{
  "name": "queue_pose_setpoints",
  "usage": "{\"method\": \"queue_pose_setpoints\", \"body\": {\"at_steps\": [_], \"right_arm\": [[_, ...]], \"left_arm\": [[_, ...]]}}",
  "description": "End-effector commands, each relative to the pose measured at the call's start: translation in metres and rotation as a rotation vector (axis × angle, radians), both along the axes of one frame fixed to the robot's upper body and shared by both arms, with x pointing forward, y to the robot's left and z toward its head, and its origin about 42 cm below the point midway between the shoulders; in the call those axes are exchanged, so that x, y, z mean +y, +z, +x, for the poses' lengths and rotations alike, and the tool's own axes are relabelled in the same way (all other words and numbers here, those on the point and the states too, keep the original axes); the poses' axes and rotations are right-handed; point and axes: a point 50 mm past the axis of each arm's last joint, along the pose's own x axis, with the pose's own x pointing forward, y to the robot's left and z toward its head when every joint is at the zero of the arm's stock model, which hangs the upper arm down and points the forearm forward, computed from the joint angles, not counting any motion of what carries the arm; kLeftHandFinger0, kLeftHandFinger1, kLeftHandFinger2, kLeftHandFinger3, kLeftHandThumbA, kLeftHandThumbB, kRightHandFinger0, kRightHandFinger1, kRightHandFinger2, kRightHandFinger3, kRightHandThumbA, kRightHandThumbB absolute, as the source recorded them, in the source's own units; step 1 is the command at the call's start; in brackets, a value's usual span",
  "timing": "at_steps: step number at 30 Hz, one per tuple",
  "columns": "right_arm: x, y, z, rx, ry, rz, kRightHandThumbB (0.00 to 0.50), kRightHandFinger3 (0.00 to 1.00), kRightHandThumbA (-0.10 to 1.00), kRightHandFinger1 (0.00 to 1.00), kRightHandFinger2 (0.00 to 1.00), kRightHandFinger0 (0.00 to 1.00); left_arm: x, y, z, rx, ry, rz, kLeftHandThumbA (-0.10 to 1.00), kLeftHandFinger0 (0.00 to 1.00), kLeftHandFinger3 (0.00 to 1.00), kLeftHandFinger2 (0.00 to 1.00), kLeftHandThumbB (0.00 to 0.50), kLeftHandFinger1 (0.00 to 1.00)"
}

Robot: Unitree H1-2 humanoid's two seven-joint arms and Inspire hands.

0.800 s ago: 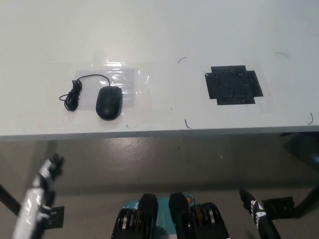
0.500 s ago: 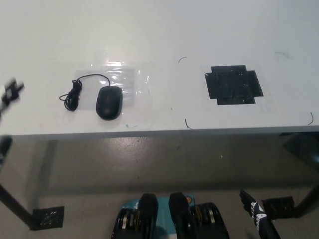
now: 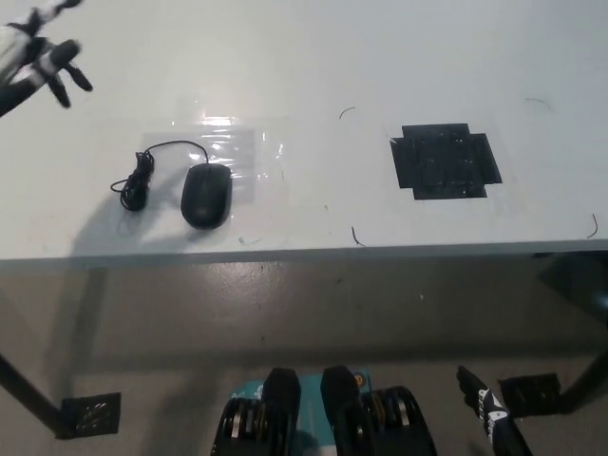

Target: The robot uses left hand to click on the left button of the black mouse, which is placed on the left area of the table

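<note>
Left robot hand [image 3: 38, 62] now raised, black mouse [image 3: 207, 195] well apart

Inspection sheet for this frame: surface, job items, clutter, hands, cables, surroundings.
Surface: white table, clear film patch taped under the mouse.
Job's things: black mouse on the table's left area, near the front edge, untouched.
Clutter: black tape patch on the right; small pen marks.
Hands: left hand raised at upper left, fingers apart, away from the mouse; right hand low at bottom right, below the table, state unclear.
Cables: mouse cord bundled left of the mouse.
Surroundings: grey floor, table leg at lower left.
</note>
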Motion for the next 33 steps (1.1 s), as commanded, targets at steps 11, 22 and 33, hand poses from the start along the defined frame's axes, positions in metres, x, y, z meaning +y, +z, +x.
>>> {"method": "queue_pose_setpoints", "body": {"at_steps": [11, 22, 33], "right_arm": [[0.0, 0.01, 0.005, -0.09, -0.022, 0.022, 0.113, 1.0, 1.0, 1.0, 1.0, 1.0], [-0.004, 0.012, 0.006, -0.095, -0.024, 0.017, 0.099, 1.0, 1.0, 1.0, 1.0, 1.0], [-0.005, 0.017, 0.009, -0.099, -0.023, 0.016, 0.114, 1.0, 1.0, 1.0, 1.0, 1.0]], "left_arm": [[0.001, 0.014, 0.091, 0.397, 0.112, 0.201, 1.0, 0.0, 1.0, 0.37, 0.353, 0.0], [-0.044, 0.034, 0.104, 0.561, 0.044, 0.422, 1.0, 0.16, 1.0, 0.37, 0.23, 0.03], [-0.095, 0.043, 0.115, 0.599, 0.029, 0.475, 1.0, 0.0, 1.0, 0.34, 0.316, 0.14]]}}
